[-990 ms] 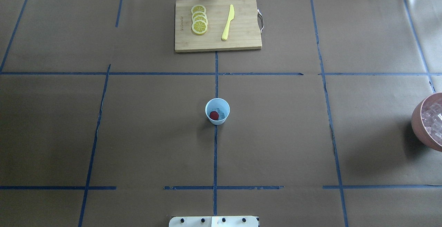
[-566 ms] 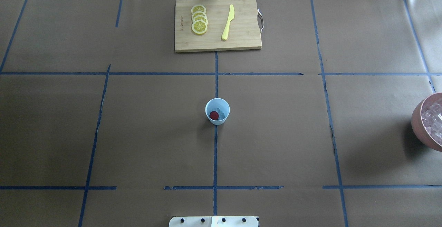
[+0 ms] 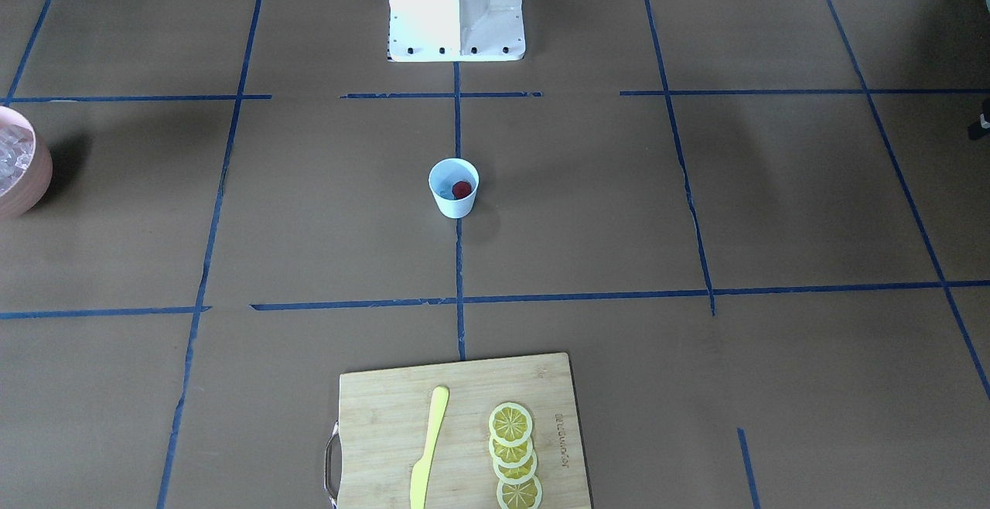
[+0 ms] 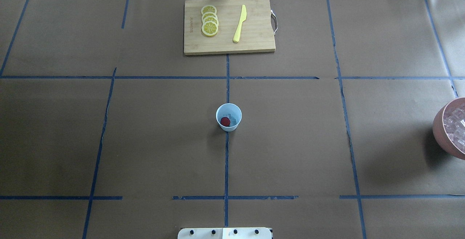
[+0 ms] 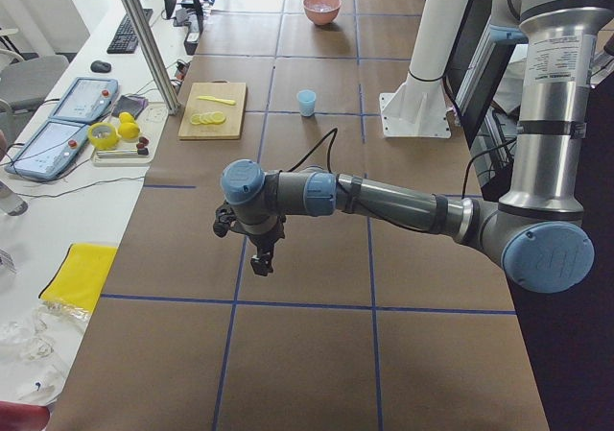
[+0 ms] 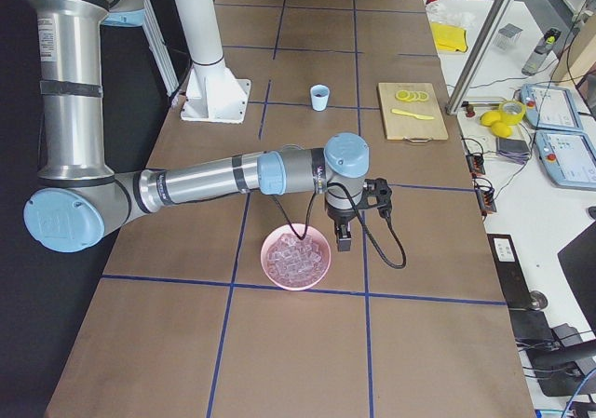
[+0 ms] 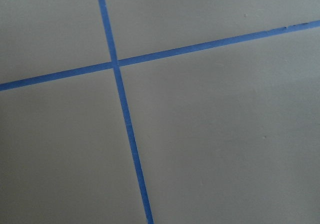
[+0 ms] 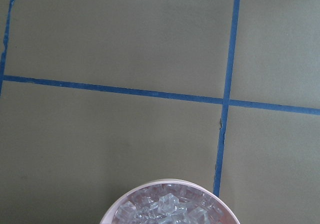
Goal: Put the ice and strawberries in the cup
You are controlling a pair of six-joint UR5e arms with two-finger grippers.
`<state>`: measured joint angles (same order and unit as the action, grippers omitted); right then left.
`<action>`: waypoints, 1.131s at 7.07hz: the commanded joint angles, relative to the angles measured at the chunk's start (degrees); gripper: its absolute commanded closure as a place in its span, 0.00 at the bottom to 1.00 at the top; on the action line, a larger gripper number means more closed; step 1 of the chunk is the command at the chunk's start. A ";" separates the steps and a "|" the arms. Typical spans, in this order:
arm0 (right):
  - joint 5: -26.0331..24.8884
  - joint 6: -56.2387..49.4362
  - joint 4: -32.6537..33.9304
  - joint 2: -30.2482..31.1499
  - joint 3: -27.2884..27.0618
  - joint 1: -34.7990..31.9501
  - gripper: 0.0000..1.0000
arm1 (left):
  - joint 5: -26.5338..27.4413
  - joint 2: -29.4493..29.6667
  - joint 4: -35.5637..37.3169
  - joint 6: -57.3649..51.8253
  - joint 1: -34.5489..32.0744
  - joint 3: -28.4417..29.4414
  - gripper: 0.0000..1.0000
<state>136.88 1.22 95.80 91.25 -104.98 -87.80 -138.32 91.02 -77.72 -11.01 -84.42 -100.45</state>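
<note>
The pale blue cup [image 4: 234, 110] stands at the table's middle, also in the front view [image 3: 448, 206]. A red strawberry [image 4: 225, 121] and a clear ice cube [image 4: 235, 120] lie inside it. More ice [image 6: 296, 260] fills a pink bowl [image 4: 438, 127] at the right edge. My right gripper [image 6: 343, 241] hangs beside that bowl's far rim. My left gripper [image 5: 261, 263] hangs over bare table far to the left. Both show only in side views, so I cannot tell whether they are open or shut.
A wooden cutting board [image 4: 254, 43] with lemon slices [image 4: 209, 20] and a yellow knife [image 4: 239, 23] lies at the far middle. The white robot base [image 3: 456, 6] stands at the near edge. Blue tape lines cross the brown paper.
</note>
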 commanded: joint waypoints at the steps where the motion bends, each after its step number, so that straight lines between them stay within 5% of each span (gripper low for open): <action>1: 0.14 -0.08 -0.17 -0.45 -0.13 0.00 0.00 | 0.25 0.13 0.02 0.03 0.31 0.16 0.00; 8: 0.14 -0.08 -2.11 -0.19 -0.31 0.09 0.01 | -0.28 0.30 -2.26 0.11 1.09 -0.01 0.00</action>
<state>136.95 1.11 93.72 91.05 -105.27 -87.77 -138.54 91.29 -79.10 -10.93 -83.84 -100.49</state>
